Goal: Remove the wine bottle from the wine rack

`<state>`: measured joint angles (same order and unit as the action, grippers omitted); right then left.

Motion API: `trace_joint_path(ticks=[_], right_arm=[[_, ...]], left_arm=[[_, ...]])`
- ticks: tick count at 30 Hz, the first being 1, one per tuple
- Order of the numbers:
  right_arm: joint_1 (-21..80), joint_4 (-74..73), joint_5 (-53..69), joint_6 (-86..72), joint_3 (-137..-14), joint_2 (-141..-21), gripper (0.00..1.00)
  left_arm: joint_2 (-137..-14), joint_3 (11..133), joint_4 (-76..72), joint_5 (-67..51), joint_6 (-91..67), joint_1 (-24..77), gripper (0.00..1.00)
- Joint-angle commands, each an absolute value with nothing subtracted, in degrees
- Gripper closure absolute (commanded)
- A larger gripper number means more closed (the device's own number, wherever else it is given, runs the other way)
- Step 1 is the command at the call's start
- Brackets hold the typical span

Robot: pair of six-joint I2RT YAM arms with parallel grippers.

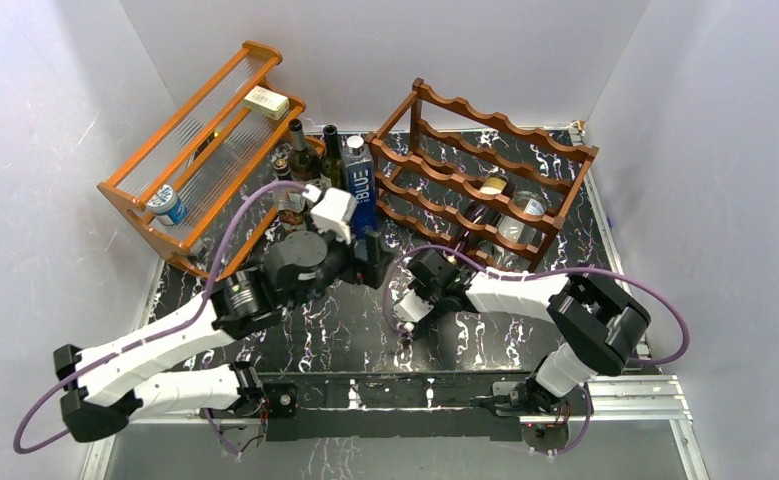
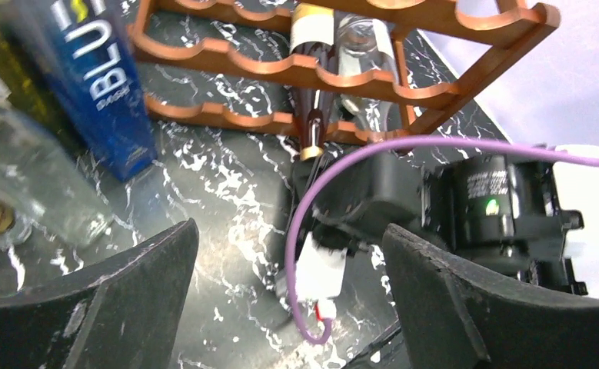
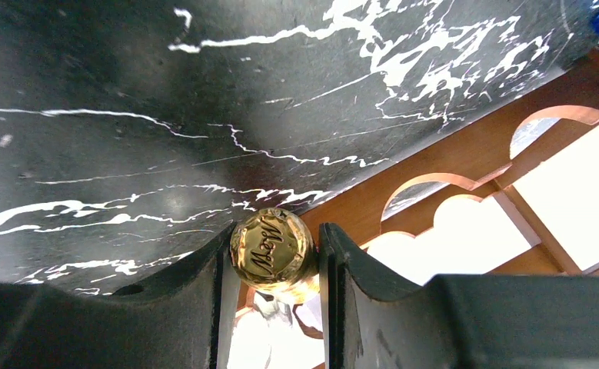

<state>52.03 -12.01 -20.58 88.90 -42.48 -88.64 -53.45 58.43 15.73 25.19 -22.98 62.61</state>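
Pinching gold-capped dark wine bottle (image 3: 271,246) on wine rack (image 1: 505,122), right tool (image 3: 275,240), left tool (image 2: 290,227) spread

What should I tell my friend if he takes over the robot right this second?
Right tool: shut on the gold-capped top of the wine bottle.
Left tool: open, holding nothing, pointed toward the wine rack.
The bottle lies in the rack beside a clear bottle, with its neck pointing out toward the arms.
Done: the bottle top is gripped.
Left: pull the bottle out of the rack. The left tool could probably help take its weight.
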Motion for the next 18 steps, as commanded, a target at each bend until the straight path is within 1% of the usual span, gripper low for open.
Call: trace_joint_path(ticks=[1,4,9,18], right_arm=[[56.74,-13.55,-12.45,84.36,-40.81,-87.01,0.77],[59.18,-14.06,-11.79,82.08,-40.76,-85.57,0.78],[62.2,-13.99,-11.48,80.58,-39.99,-82.35,0.78],[66.54,-15.69,-8.0,78.77,-40.78,-78.49,0.79]], left_arm=[[-59.58,65.27,10.11,20.15,-18.95,61.42,0.14],[-61.16,65.42,8.33,18.17,-20.47,61.11,0.15],[-59.98,64.38,7.93,17.96,-22.05,60.75,0.15],[-55.81,63.95,11.08,21.69,-22.06,60.42,0.14]])
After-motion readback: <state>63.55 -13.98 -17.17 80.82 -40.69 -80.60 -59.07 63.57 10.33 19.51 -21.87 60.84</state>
